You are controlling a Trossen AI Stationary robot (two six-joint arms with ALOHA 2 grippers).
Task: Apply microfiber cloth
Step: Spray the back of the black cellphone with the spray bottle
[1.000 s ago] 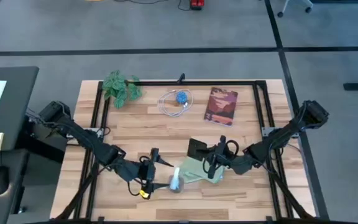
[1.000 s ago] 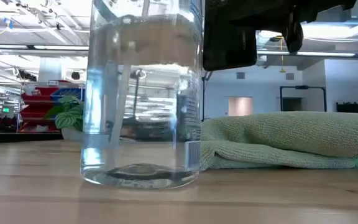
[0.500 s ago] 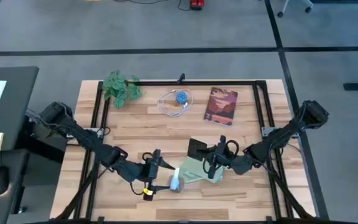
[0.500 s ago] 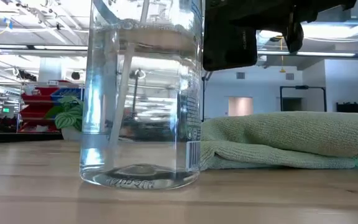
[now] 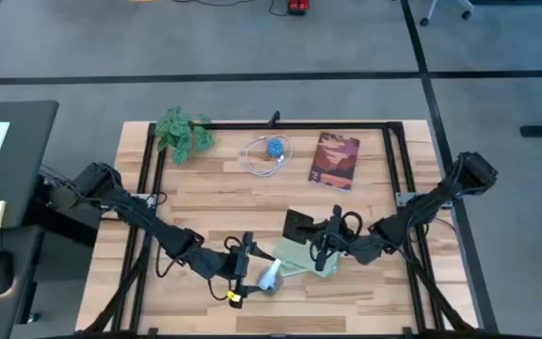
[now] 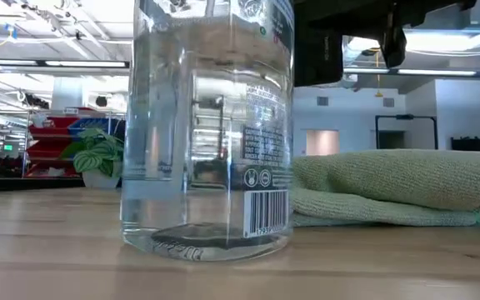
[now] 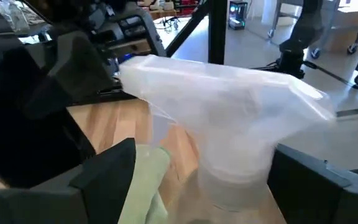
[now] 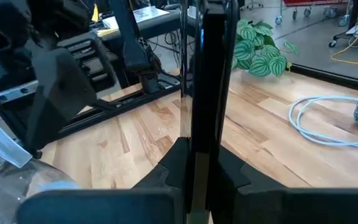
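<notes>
While the microfiber cloth (image 5: 299,256) lies folded on the counter (image 5: 205,198), lower centre of the high view, the wiping itself has not begun. Left claw (image 5: 252,275) sits at the clear spray bottle (image 5: 271,277), just left of the cloth; in its wrist view the fingers flank the bottle's white head closely, though whether they press it, I cannot tell. Right claw (image 5: 320,247) is clamped on the black phone (image 5: 296,224), held up on edge right over the cloth, at the cloth's upper edge. By my reading we are in the wetting-and-preparing step. Next move calls for parting from the bottle and bringing phone and cloth together, squarely, without dragging the cloth into a heap.
</notes>
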